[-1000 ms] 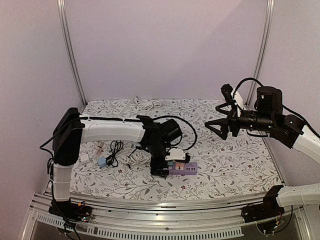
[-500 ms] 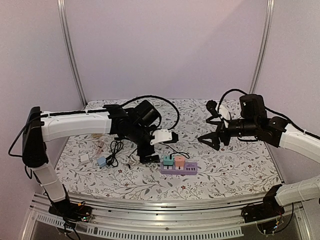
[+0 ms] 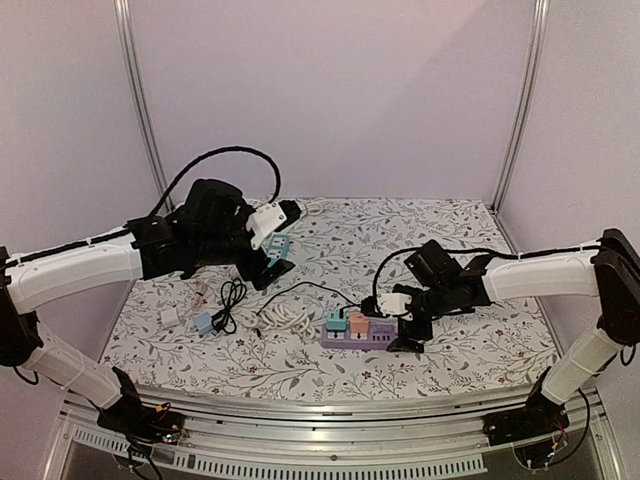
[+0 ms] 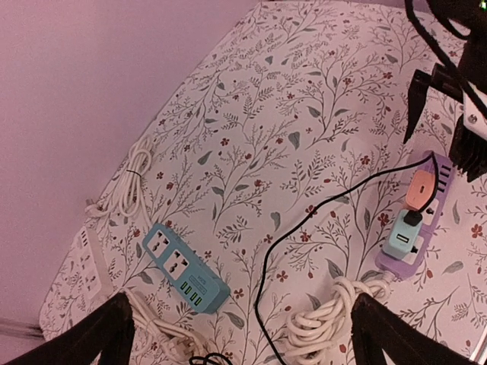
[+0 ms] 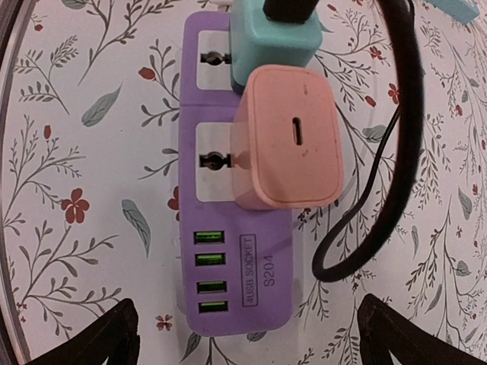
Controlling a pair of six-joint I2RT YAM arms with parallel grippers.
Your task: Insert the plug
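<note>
- Left gripper [image 3: 272, 252] has lifted away to the far left, its jaws apart and empty.
- Right gripper [image 3: 402, 325] has come down over the right end of the purple power strip [image 3: 372, 341], its jaws apart on either side of the strip.
- Pink plug [image 5: 293, 141] sits on the strip, mid-counter [image 3: 450, 240], with the teal plug [image 5: 274, 34] just beside it on the left.

Through the right wrist camera I am reading one printed label: "4USB SOCKET" in a thin box, with "S204" beside it. The dark letters are running lengthwise on the purple plastic power strip [image 5: 232, 182], next to its row of four green USB ports [image 5: 206, 260]. I am finding nothing else legible; in the top and left wrist views the strip is showing too small to read.
</note>
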